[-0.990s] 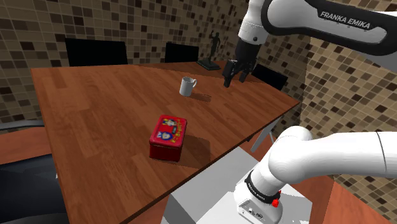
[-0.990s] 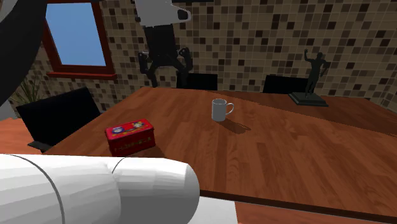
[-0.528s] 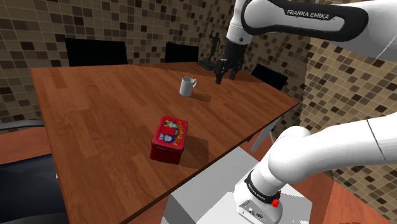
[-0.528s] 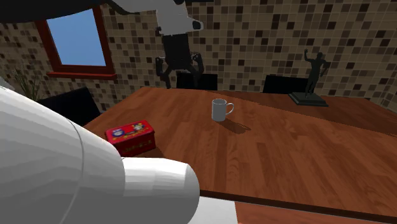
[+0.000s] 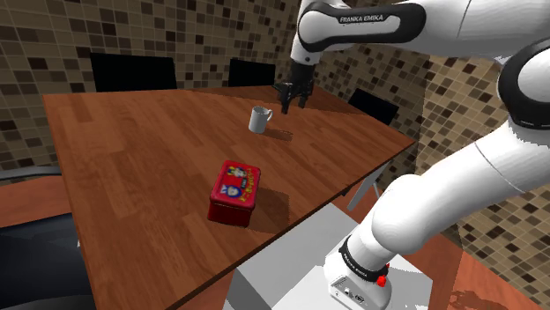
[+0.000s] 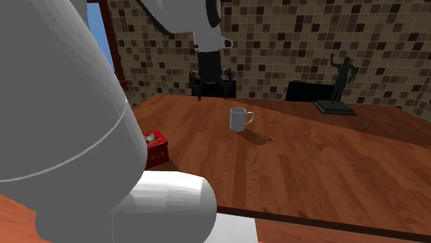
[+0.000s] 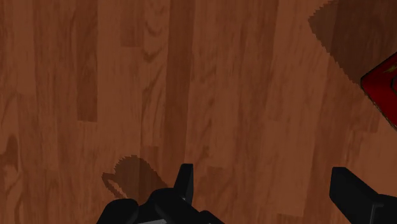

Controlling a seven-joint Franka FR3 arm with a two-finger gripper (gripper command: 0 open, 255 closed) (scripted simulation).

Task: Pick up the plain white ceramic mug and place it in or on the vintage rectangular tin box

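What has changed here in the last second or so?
The arm swung the gripper toward the shoulder view's left, nearer the white mug without touching it. Its fingers stand open as before, holding nothing. The mug, the red tin box and the dark statuette kept their places on the wooden table.

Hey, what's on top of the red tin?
Nothing rests on the red tin; its closed lid shows a printed picture. The arm hides part of it in the second exterior view.
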